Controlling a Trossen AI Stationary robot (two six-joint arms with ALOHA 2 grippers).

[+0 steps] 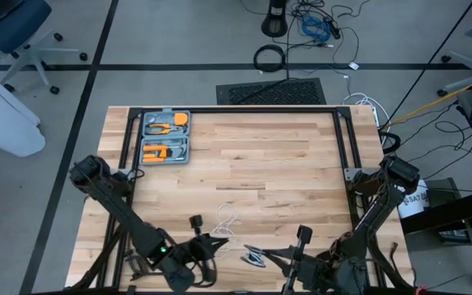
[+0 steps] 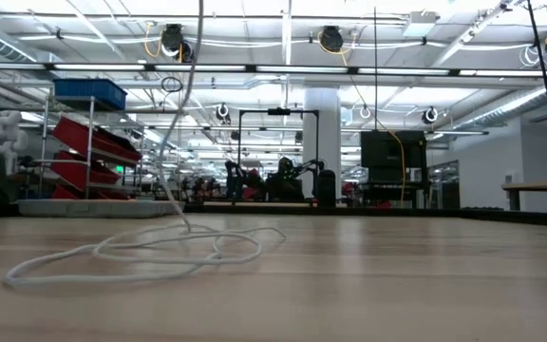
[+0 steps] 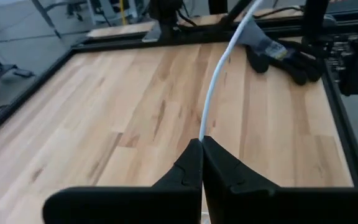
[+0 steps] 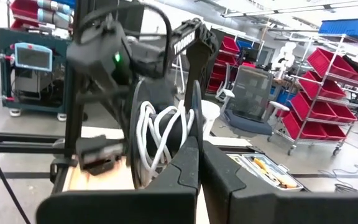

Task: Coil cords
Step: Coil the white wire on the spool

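Note:
The thin white cord [image 1: 229, 220] lies in loose loops on the wooden table near its near edge. The loops also show in the low view [image 2: 150, 249], where one strand rises steeply off the table [image 2: 186, 114]. My left gripper [image 1: 222, 243] is shut on this cord [image 3: 219, 74]. My right gripper [image 1: 249, 256], just to its right, is shut on the small round black-and-silver reel [image 4: 160, 134]. White cord is wound in loops on the reel's face. In the left wrist view the cord runs from my left fingers to the right gripper [image 3: 278, 53]. My left gripper pinches a single strand of the white cord [image 3: 202, 134] between its two fingertips. The strand runs on fairly straight, above the table, toward the right gripper. My right gripper holds the reel at its rim [image 4: 188, 127], pinched between the two shut fingers. The reel stands on edge in front of the fingers, clear of the table, its cord-wound face showing. The exact place of contact is hidden by the fingers.
A grey tool case [image 1: 165, 137] with orange tools lies open at the table's far left. A black frame [image 1: 342, 139] borders the table's far and side edges. Bare wood lies between the case and the cord.

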